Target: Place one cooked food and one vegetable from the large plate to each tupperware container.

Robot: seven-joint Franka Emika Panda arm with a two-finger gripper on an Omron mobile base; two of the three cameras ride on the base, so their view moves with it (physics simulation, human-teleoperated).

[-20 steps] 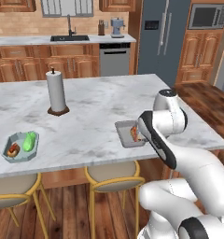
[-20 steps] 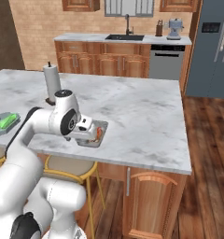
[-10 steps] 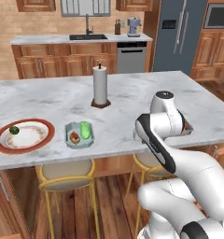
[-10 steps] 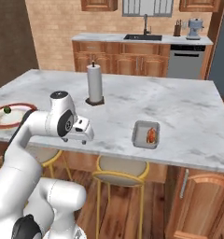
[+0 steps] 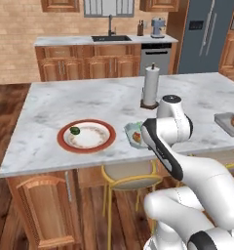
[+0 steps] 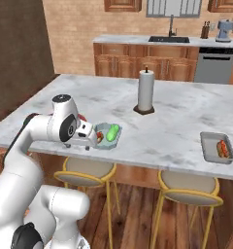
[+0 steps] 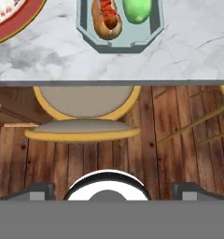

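Base has driven left; pale-blue container (image 7: 118,25) holds hotdog (image 7: 106,18), green vegetable (image 7: 136,10).

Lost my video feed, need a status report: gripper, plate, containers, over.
Gripper open, empty. Large plate holds one green vegetable. Blue-grey container has hot dog and vegetable; grey container only a hot dog.

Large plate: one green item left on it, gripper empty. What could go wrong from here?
1. The green vegetable on the large plate looks small and round, so it may roll or slip from the open gripper.
2. The pale blue-grey container sits near the counter edge, close to the hand. A swing could knock it off.
3. The darker grey container is far along the counter, and a long carry risks a drop.
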